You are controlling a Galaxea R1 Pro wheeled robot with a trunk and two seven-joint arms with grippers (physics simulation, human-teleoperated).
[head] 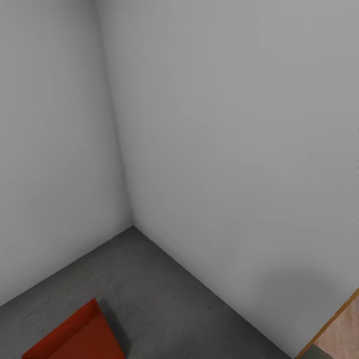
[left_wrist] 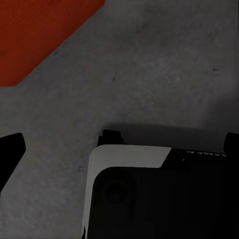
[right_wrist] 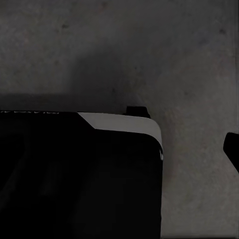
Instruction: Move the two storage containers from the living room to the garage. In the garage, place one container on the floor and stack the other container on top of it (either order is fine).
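two plain white walls meeting at corner, wooden door frame btm right, light wood flooring beyond

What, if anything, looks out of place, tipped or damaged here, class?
Nothing stands out. One orange-red container sits on the grey concrete floor near the corner of two plain white walls, cut off by the head view's lower edge, so not all of it can be judged. No spills or breakage show.

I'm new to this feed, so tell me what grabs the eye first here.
The orange-red storage container stands out first, lying on the dark grey concrete floor at the head view's lower left. Behind it, two plain white walls meet in a bare corner. At the lower right edge, a wooden door frame cuts in.
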